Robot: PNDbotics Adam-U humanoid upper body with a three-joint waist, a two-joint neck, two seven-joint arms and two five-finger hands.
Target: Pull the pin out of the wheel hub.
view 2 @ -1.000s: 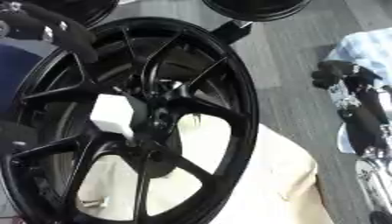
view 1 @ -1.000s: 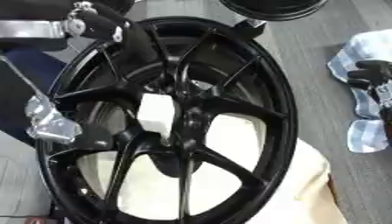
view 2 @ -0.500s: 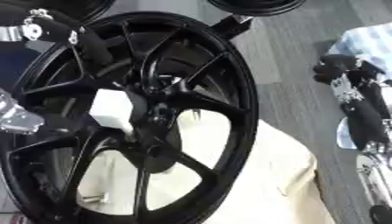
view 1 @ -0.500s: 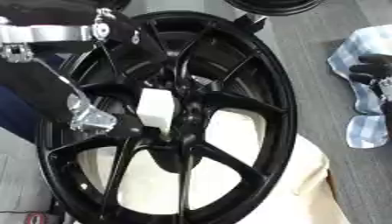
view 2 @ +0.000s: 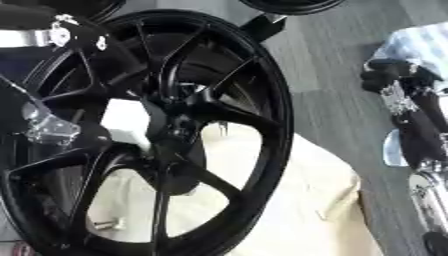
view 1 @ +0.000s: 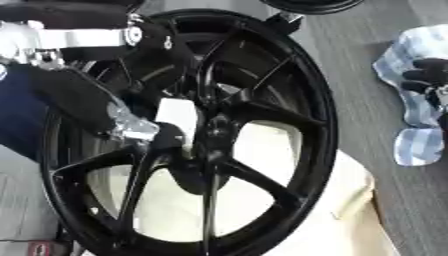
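- Grey floor (view 1: 367, 115) background, cream cloth (view 2: 297, 200) under the wheel.
- Left hand (view 1: 162, 140) at the hub, finger state unclear.
- White block-shaped pin (view 1: 179, 114) just beside it, in glossy black spoked wheel hub (view 1: 219, 135).
- Right hand (view 2: 398, 80) well apart at the right, fingers curled, empty.

A cream cloth (view 1: 341, 220) covers the surface, a blue-checked cloth (view 1: 420, 100) beside it

Grey carpeted floor (view 1: 367, 125) fills the right side. A cream cloth (view 2: 297, 210) lies near it, lower down. A blue-and-white checked fabric (view 1: 418, 150) lies on the floor's far right.
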